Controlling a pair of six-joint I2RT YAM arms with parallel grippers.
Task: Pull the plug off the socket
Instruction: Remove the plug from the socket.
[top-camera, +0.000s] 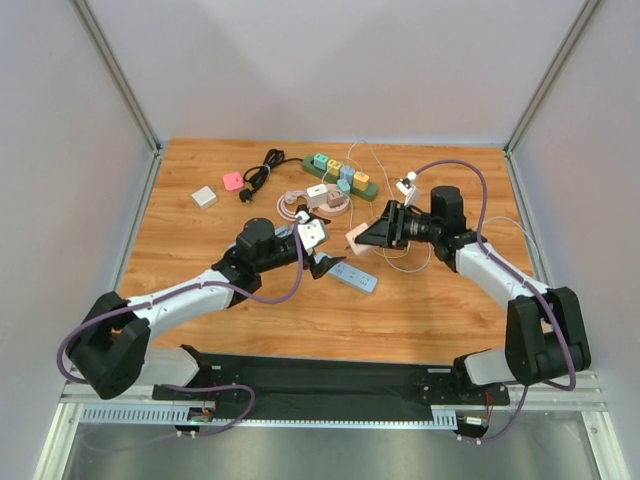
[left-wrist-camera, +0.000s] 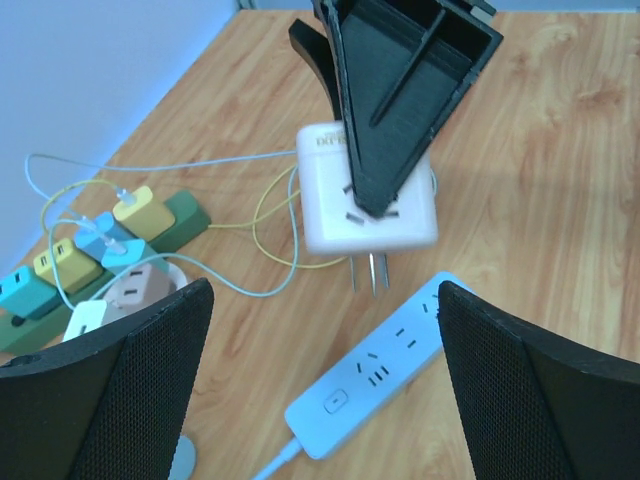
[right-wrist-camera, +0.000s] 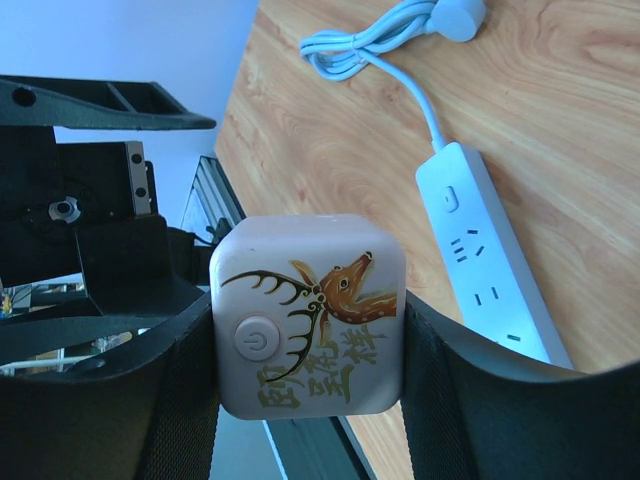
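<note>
Our right claw (right-wrist-camera: 310, 400) squeezes the cube plug (left-wrist-camera: 325, 200), prongs pointing toward our left claw, high above the socket strip (left-wrist-camera: 375, 370). Our left claw (left-wrist-camera: 322, 345), spread wide, hangs over the strip.

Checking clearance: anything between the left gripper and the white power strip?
Nothing visible. The power strip lies bare ahead of the open left gripper; the cube plug, in the right gripper, hangs beyond, prongs clear.

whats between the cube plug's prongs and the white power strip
Nothing. In the left wrist view the cube plug has its prongs hanging clear of the white power strip, and only the bare wooden table shows in the gap.
</note>
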